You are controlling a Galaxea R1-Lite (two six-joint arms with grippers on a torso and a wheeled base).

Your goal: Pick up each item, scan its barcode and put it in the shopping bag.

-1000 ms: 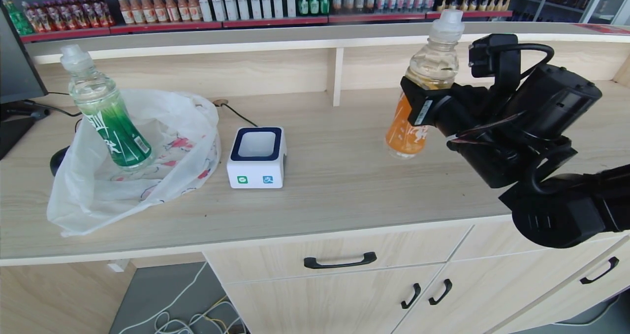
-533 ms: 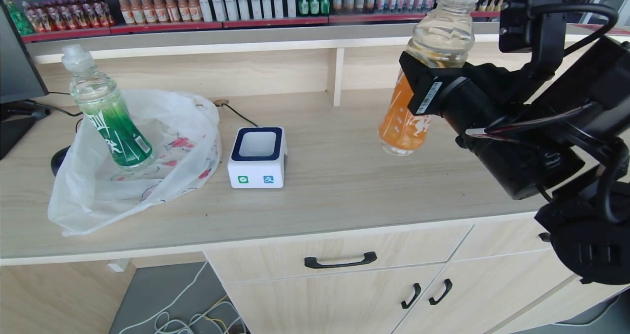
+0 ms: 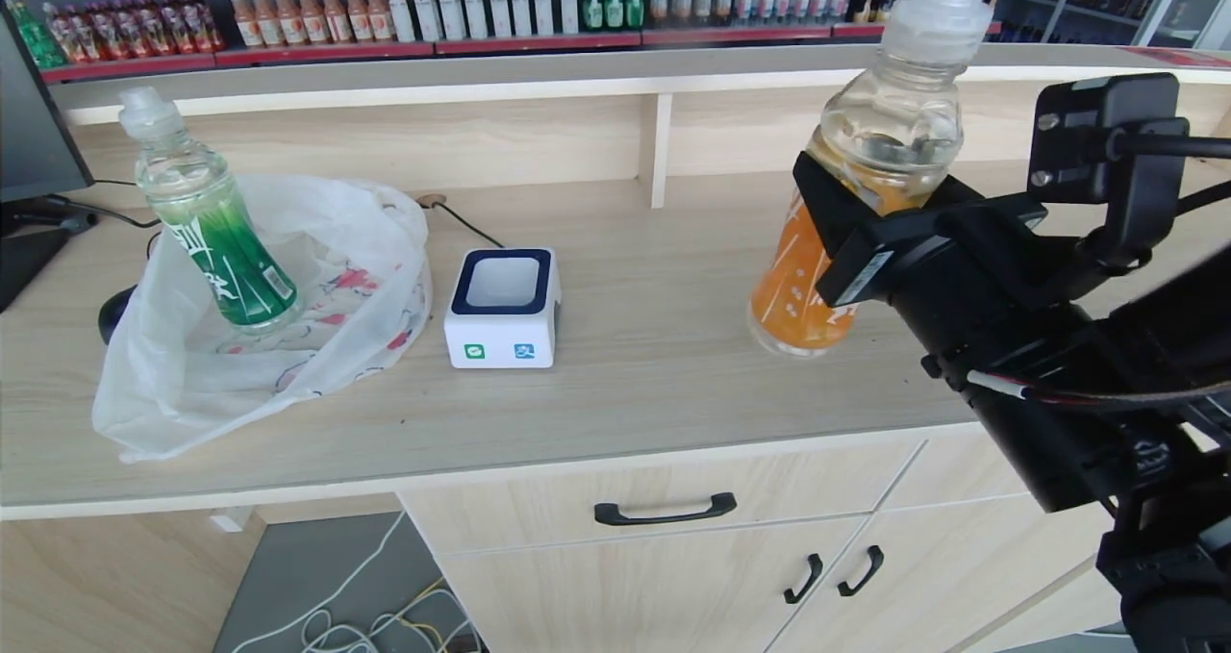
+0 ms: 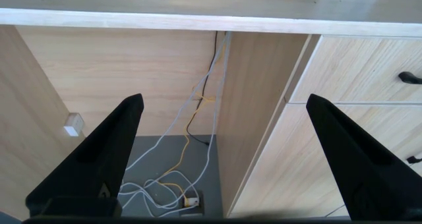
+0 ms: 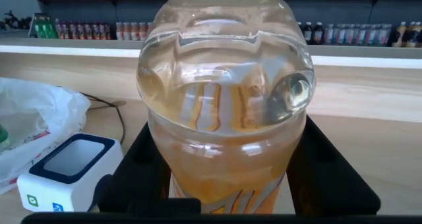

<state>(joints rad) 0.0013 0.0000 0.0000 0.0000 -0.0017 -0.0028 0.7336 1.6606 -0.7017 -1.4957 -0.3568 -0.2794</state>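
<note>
Far left, the green bottle [image 3: 216, 239] leans inside the white shopping bag [image 3: 356, 278] on the surface [image 3: 654, 384]. Next along, the scanner [image 3: 502, 309] sits just beside the bag. Out right, the orange bottle [image 3: 808, 288] is held above the surface, clamped in the right end effector [image 3: 885, 201]. The left end effector [image 4: 224, 102] hangs low, facing the cabinet [image 4: 343, 118], spread wide and holding nothing.
</note>
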